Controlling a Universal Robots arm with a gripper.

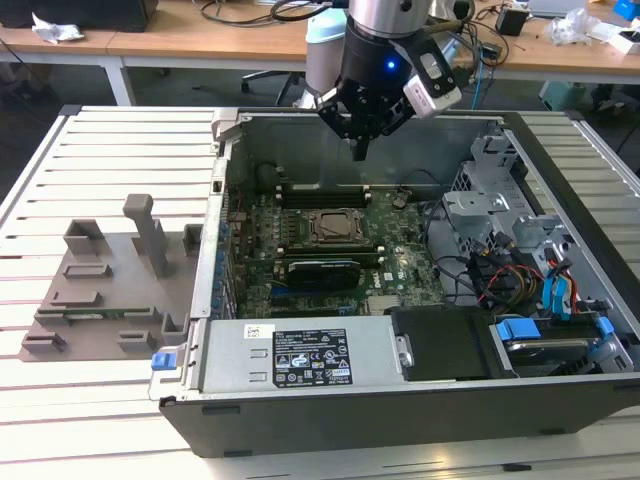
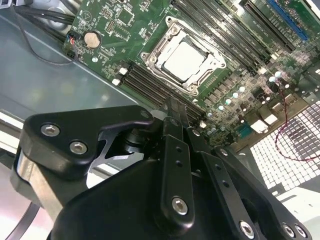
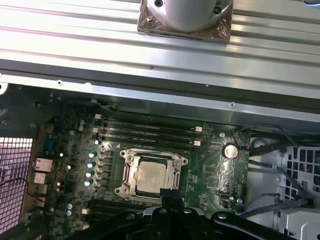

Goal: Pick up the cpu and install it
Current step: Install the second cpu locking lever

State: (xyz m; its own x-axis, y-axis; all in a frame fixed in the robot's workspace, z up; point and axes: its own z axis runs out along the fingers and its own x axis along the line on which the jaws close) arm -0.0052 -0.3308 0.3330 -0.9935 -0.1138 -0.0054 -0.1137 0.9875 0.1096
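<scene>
Cpu (image 3: 152, 176) seated in motherboard (image 3: 210, 165) socket, hand (image 1: 359, 150) above, slatted table (image 1: 90, 170)

Pincer (image 1: 359, 150) above open computer case (image 1: 400, 400), cpu (image 1: 329, 227) in motherboard socket below

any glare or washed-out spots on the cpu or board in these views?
Second wrist view: the cpu lid looks pale and washed out, and the grille is blown out white. First wrist view: cpu evenly lit, duller. Exterior view: cpu dark, no glare; a blue light glows above the end effector.
</scene>
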